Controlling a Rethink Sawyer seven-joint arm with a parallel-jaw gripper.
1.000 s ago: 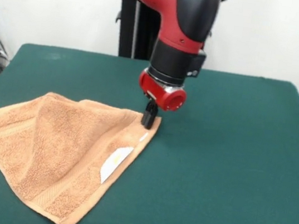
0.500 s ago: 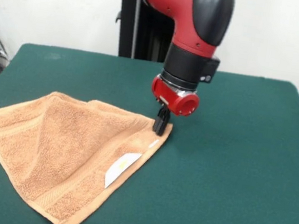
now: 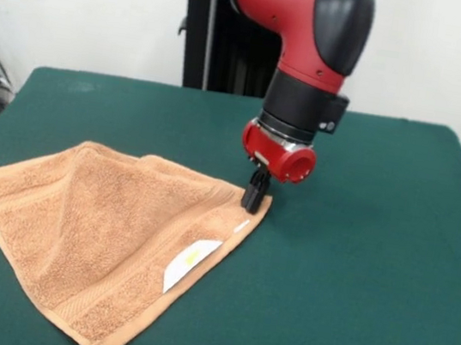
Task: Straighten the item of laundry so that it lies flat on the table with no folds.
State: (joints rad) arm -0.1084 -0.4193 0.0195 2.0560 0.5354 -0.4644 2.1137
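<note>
One corner of the towel (image 3: 107,245) is what the coming move turns on: the corner at the cloth's 2 o'clock tip, where the fingers (image 3: 253,200) stand, pressed together and, as far as the front view shows, pinching the edge of the cloth right at that tip. From that corner the whole body of the towel lies toward 8 o'clock, spreading down and across the tabletop (image 3: 372,272) toward its 9 o'clock edge, with one far corner close to that edge and the lowest corner near 6 o'clock of the picture. The border band with the white label (image 3: 191,264) runs from the gripped corner toward 7 o'clock.

A raised ridge crosses the cloth from near its 11 o'clock corner down toward the middle, so the towel is not yet flat. In my judgement, a pull away from the cloth's mass, toward 2 or 3 o'clock over the bare green surface, would stretch that ridge out. A pull the other way would only bunch the cloth.
</note>
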